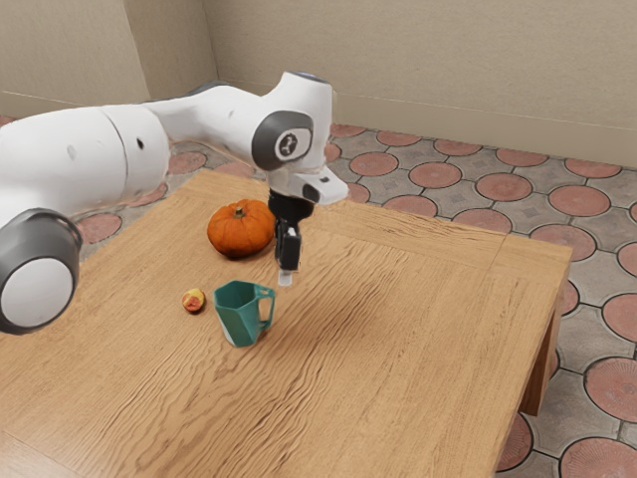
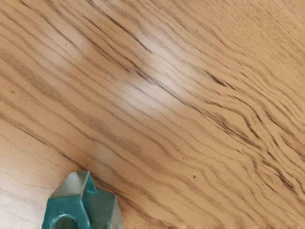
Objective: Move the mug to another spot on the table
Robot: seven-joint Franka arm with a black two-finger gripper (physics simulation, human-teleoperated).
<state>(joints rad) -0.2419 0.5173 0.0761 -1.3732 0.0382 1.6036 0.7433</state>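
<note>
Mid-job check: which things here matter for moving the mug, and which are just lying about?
Part of the job: mug, gripper, table.
Lying about: pumpkin, small fruit.

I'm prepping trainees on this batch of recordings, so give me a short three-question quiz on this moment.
1. Multiple choice: what lies just to the exterior view's left of the teal mug? A) a small red-and-yellow fruit B) a spoon C) a bowl
2. True or false: the mug lies tipped on its side on the table.
3. Count: how many loose objects rest on the table?

Key: 1. A. 2. False, it stands upright. 3. Three: the mug, the fruit and a pumpkin.
</note>
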